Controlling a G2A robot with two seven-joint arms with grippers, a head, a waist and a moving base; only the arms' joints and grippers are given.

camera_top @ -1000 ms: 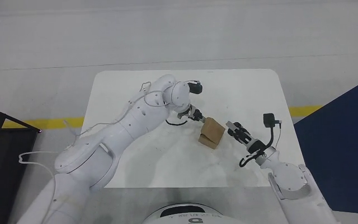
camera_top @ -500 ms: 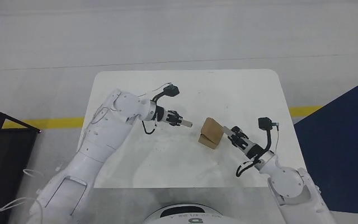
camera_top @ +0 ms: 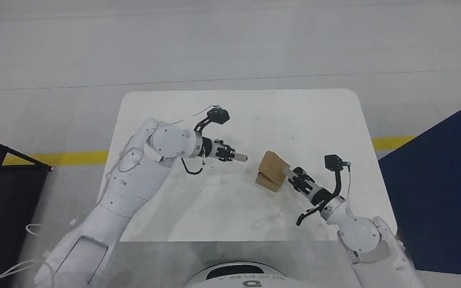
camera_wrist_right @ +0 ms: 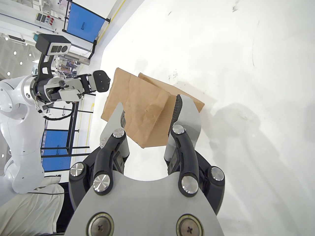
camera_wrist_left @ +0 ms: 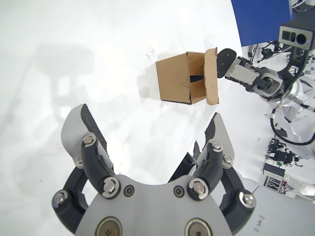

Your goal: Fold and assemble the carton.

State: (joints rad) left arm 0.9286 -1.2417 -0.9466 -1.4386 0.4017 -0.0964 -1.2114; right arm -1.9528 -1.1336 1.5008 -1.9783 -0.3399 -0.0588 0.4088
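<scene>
On table (camera_top: 310, 115), carton (camera_top: 273, 170) at right hand (camera_top: 291, 175)

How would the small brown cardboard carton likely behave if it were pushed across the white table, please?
Probably light: the small brown cardboard carton is hollow and thin-walled, so it would likely slide on the smooth white table. Its loose flap, near the right gripper, would probably bend before the body moves. Squeezed hard, it may crush.
</scene>
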